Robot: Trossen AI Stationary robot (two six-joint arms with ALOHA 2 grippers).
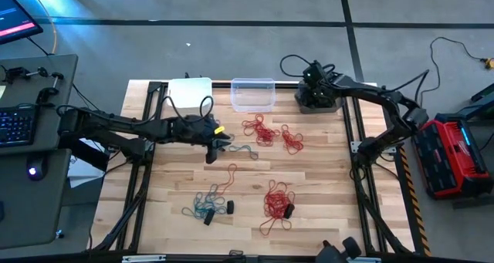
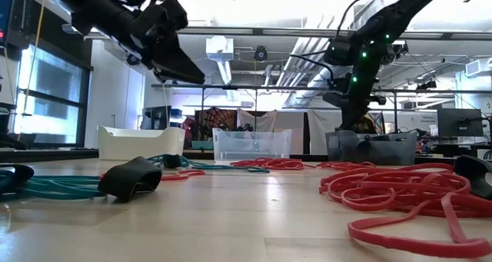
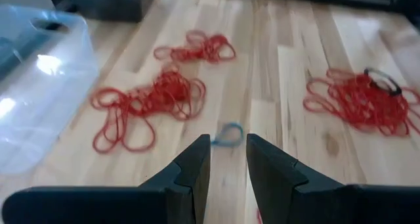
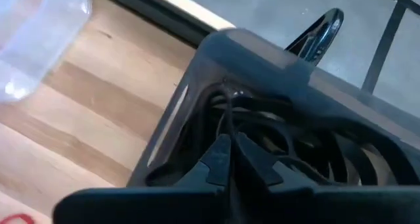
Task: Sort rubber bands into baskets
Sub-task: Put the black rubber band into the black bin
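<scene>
Three baskets [image 1: 252,94], three red bunches [image 1: 261,129]

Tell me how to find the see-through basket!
Look at the far edge of the wooden table, where three baskets sit in a row. The clear basket is the middle one, between the white basket and the dark grey basket. Only this one lets you see the wood through it.

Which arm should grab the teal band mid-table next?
Left, probably. The left claw hangs slightly open just above that teal band. The right claw sits closed inside the dark grey basket at the far edge.
</scene>
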